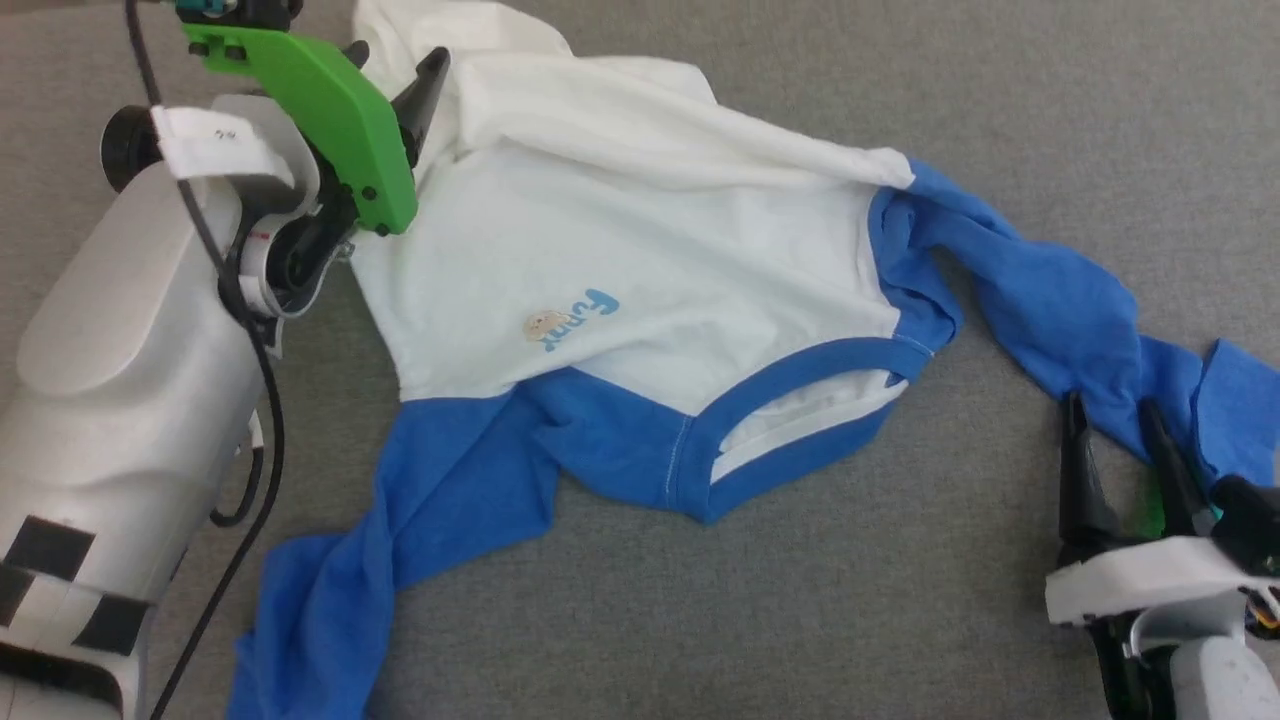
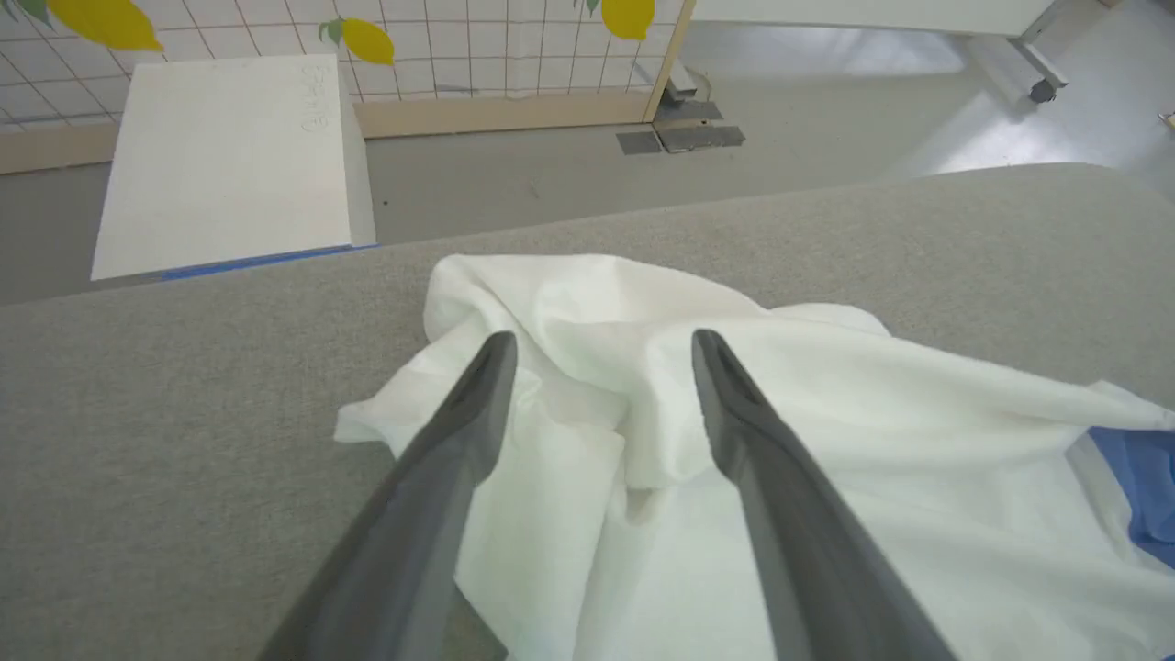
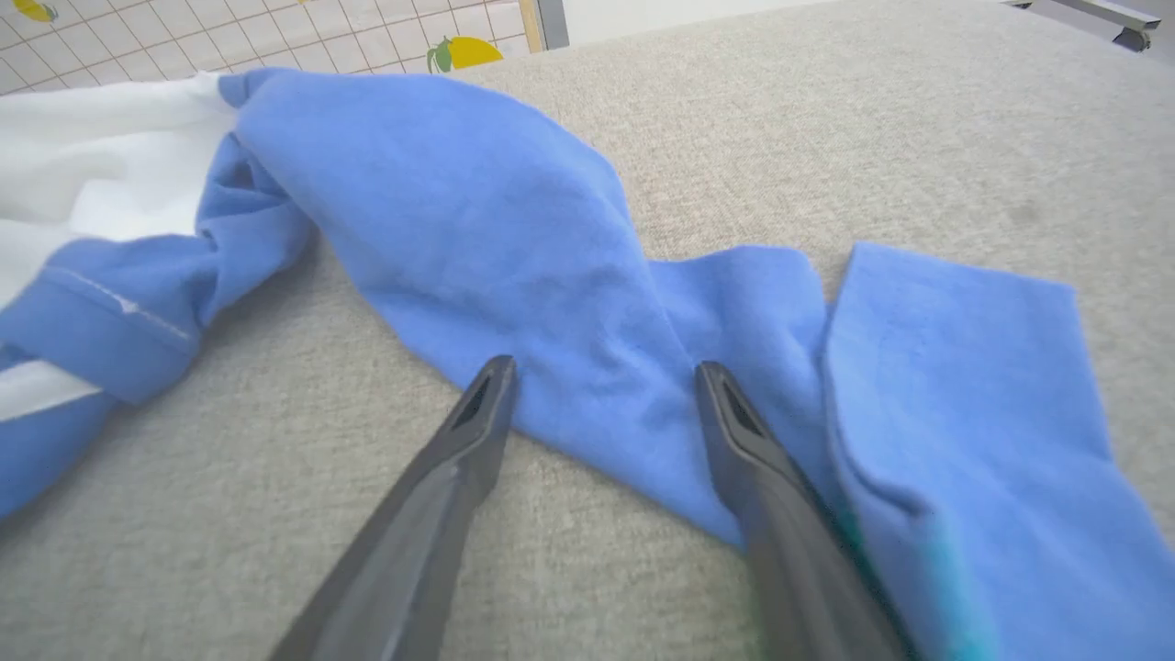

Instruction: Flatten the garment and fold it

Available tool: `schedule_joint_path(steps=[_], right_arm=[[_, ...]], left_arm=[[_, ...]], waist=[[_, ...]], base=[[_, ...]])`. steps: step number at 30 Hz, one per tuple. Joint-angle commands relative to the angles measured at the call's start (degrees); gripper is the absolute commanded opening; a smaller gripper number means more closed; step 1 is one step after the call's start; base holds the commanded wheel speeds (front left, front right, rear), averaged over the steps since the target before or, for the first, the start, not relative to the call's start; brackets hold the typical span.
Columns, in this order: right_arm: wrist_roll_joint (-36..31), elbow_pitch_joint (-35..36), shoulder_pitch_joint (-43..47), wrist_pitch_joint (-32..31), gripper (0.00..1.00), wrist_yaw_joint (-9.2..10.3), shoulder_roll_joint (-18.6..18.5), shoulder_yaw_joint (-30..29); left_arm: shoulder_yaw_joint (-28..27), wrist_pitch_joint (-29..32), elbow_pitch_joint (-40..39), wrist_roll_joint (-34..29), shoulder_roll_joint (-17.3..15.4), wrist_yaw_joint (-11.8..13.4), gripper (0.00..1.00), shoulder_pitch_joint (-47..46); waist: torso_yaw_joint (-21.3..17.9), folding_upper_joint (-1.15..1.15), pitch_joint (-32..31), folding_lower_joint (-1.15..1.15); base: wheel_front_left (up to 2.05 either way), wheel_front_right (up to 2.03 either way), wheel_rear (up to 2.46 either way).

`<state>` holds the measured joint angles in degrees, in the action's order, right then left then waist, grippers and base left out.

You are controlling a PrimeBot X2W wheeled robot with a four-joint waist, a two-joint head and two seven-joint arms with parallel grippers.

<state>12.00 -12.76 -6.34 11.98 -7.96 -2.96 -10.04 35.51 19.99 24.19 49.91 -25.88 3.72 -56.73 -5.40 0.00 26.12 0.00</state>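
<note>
White forearm (image 1: pixel 110 400) bears black cable (image 1: pixel 268 400), green bracket (image 1: pixel 330 110) and dark tapered pincer fingers (image 1: pixel 425 95).

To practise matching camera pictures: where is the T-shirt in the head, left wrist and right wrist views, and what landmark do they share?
Head view: the T-shirt lies across the middle, reaching from lower left to the right edge.
Left wrist view: bunched white cloth, lower middle, under the open left gripper.
Right wrist view: blue sleeve from upper left to lower right, at the open right gripper.
Shared landmark: the grey table surface.
</note>
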Motion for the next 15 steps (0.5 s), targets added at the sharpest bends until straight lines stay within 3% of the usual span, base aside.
schedule_joint_path(steps=[1,9,13,15], right_arm=[[-0.5,-0.94,1.97,-0.75,1.0,0.47,0.08,0.03],[-1.63,2.49,6.25,-3.15,1.0,0.47,0.08,0.0],[-2.3,5.69,8.18,-4.93,1.0,0.47,0.08,-0.27],[-2.76,7.92,9.58,-6.22,1.0,0.47,0.08,-0.23]], left_arm=[[-0.71,-2.01,-1.48,0.48,-0.8,-0.14,1.0,1.82],[-2.38,-15.28,-14.84,-1.63,-1.93,2.16,1.0,13.69],[-2.67,-20.83,-21.99,-2.59,-2.14,4.91,1.0,21.78],[-2.73,-24.54,-26.06,-3.78,-2.69,7.84,1.0,28.5]], waist=[[3.22,0.0,-6.04,0.0],[5.54,0.0,-13.46,0.0],[6.5,0.0,-15.77,0.0],[6.92,0.0,-17.17,0.0]], base=[[0.0,0.0,0.0],[0.0,0.0,0.0],[0.0,0.0,0.0],[0.0,0.0,0.0]])
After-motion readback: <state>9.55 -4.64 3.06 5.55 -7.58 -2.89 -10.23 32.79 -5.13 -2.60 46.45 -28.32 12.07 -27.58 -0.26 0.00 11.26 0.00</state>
